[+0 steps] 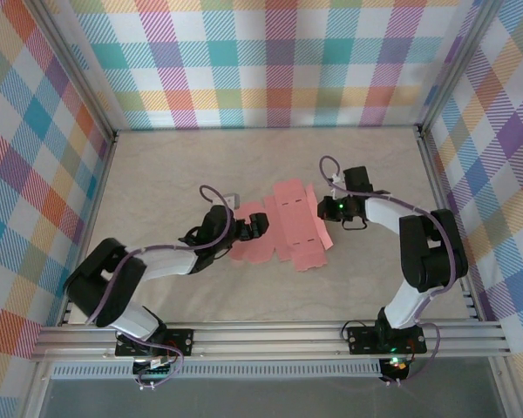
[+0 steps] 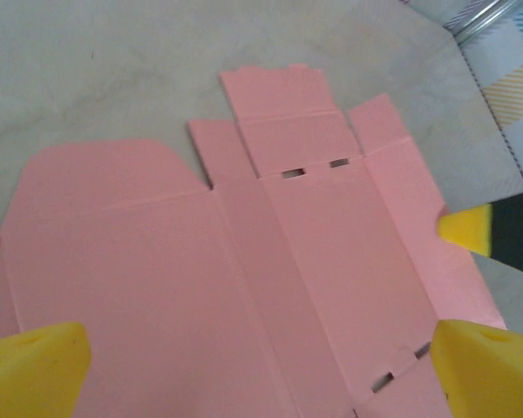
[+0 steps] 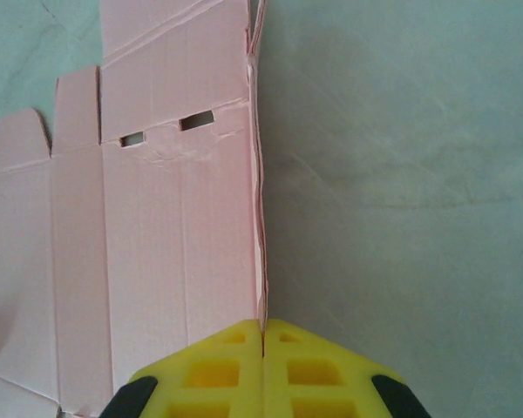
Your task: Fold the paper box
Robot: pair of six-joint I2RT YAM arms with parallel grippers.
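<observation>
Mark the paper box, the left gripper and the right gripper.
paper box (image 2: 331, 252), left wrist view, its middle panel.
left gripper (image 1: 261, 225), top view, between its open fingertips.
right gripper (image 3: 263, 335), right wrist view, fingertips pinching the box edge.

paper box (image 1: 283, 228): on the worktop (image 1: 174, 174), between both claws
left claw (image 1: 255, 225): over its left part
right claw (image 1: 326, 209): at its right edge

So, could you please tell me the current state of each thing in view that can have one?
paper box: unfolded sheet, mostly flat on the table, one edge flap raised
left gripper: open, over the paper box
right gripper: shut on the paper box's raised edge flap
</observation>
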